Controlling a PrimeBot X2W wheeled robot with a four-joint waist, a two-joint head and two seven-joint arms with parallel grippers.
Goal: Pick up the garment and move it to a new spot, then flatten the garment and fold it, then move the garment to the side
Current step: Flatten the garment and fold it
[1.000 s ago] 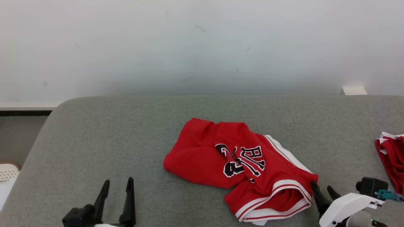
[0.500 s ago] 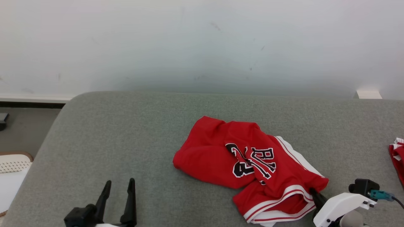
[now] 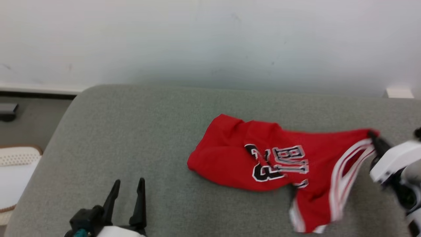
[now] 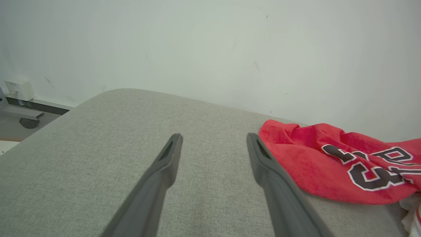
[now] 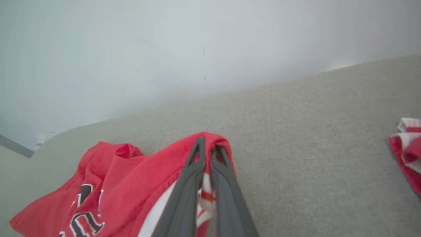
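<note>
The garment (image 3: 279,158) is a red jersey with black and white lettering and white-striped trim, crumpled on the grey cushion (image 3: 131,131). My right gripper (image 3: 373,135) is shut on its trimmed edge at the right and holds that end lifted, so the cloth stretches up towards it. In the right wrist view the two fingers (image 5: 187,184) pinch a fold of the garment (image 5: 108,184) between them. My left gripper (image 3: 128,189) stands open at the lower left, apart from the cloth. From the left wrist the garment (image 4: 329,158) lies just right of the open left gripper (image 4: 213,144).
A second red and white cloth (image 5: 408,148) lies at the right of the cushion. The cushion's rounded left edge (image 3: 65,112) drops to the floor, where a pale object (image 3: 13,171) sits. A white wall (image 3: 210,39) stands behind.
My right gripper shut on the garment's trimmed edge and rose up and to the right, pulling that end off the cushion. The head camera shifted. The left gripper stayed open and still.
</note>
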